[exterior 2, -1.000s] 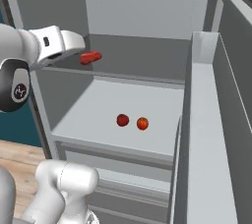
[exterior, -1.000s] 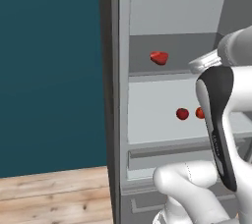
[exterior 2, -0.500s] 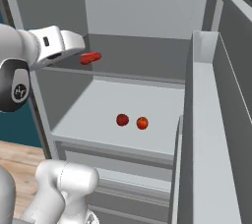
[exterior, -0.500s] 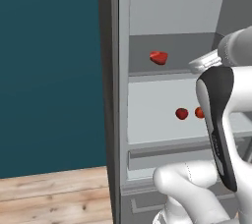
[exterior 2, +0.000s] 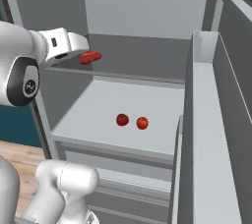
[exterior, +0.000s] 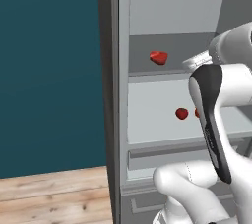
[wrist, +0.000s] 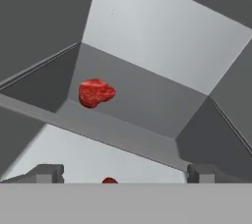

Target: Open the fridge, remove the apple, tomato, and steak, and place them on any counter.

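One steak (wrist: 95, 92) lies on the fridge's (exterior 2: 147, 12) upper shelf; two round red balls (exterior 2: 122, 119) (exterior 2: 142, 123) sit on the shelf below; claw (wrist: 125, 173) spread wide, holding nothing

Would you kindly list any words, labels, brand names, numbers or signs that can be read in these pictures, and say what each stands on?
None: no legible text anywhere.
A small round emblem on the arm's dark joint cap in the right base view is too small and blurred to read.
The fridge walls and shelves, the steak and the two small round red items bear no writing.
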Controlling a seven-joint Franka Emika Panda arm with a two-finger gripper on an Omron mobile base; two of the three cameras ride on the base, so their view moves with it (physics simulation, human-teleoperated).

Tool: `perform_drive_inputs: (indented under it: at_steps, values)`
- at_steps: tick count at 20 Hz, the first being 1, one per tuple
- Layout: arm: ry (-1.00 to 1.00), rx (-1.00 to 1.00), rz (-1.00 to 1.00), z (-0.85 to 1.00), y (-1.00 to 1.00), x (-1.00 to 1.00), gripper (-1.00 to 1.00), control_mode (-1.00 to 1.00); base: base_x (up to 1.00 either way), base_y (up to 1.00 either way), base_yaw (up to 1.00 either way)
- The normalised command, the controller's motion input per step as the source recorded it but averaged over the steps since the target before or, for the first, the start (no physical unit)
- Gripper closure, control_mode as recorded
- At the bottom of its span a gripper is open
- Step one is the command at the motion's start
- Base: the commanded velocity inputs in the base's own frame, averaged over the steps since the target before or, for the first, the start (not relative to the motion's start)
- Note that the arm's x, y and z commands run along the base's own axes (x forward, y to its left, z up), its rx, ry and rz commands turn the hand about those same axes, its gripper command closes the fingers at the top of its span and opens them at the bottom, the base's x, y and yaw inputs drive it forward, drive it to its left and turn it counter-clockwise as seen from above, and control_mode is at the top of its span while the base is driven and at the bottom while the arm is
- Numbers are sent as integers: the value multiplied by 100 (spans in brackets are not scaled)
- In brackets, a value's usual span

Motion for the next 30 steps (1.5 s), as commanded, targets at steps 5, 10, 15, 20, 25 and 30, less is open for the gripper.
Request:
perform_drive_inputs:
  at_steps: [5,10,15,20,25,30]
  values:
    - [11,26,-2,0,6,49,-100,-100,0,0,0]
    - [15,5,-13,0,34,18,-100,-100,0,0,0]
    - [22,-1,-4,-24,21,1,-100,-100,0,0,0]
    - [11,5,5,-46,0,28,-100,-100,0,0,0]
    - [0,11,5,-8,0,23,-100,-100,0,0,0]
    - [-2,6,0,-10,0,14,-100,-100,0,0,0]
